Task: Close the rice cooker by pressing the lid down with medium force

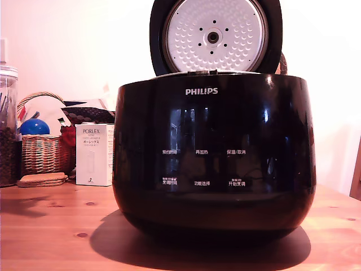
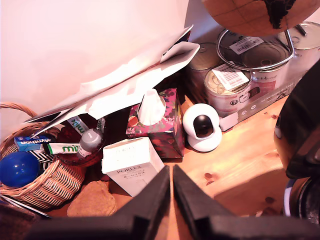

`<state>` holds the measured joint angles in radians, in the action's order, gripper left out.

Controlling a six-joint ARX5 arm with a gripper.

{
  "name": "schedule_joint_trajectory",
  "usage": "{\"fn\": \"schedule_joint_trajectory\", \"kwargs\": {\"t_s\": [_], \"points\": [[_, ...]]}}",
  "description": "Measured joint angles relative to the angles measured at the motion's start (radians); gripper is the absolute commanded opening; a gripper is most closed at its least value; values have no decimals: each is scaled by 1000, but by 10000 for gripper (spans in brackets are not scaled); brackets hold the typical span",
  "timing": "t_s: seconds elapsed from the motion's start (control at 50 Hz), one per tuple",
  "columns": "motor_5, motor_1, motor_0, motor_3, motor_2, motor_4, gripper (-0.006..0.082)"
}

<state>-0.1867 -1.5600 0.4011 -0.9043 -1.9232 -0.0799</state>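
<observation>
While the lid (image 1: 214,36) stands upright over the rice cooker (image 1: 214,152), the claw (image 2: 171,187), fingers together, hovers aside; an off-centre press could skid the cooker across the table (image 1: 51,226).

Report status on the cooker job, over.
Gripper shut, empty, off to the side of the rice cooker. Lid standing open, underside facing the exterior camera. Nothing seen blocking the lid.

Glossy black rice cooker (image 1: 214,152), dimpled silver lid (image 1: 214,36) underside, blue ball (image 1: 35,127), floral tissue box (image 2: 159,125)
</observation>
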Motion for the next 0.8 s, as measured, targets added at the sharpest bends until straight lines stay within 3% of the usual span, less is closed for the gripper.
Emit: {"fn": "schedule_joint_trajectory", "kwargs": {"t_s": [0.2, 0.66, 0.8], "points": [[79, -6, -5, 237, 0, 214, -24], [212, -201, -39, 421, -7, 541, -24], [282, -306, -54, 420, -79, 670, -24]]}}
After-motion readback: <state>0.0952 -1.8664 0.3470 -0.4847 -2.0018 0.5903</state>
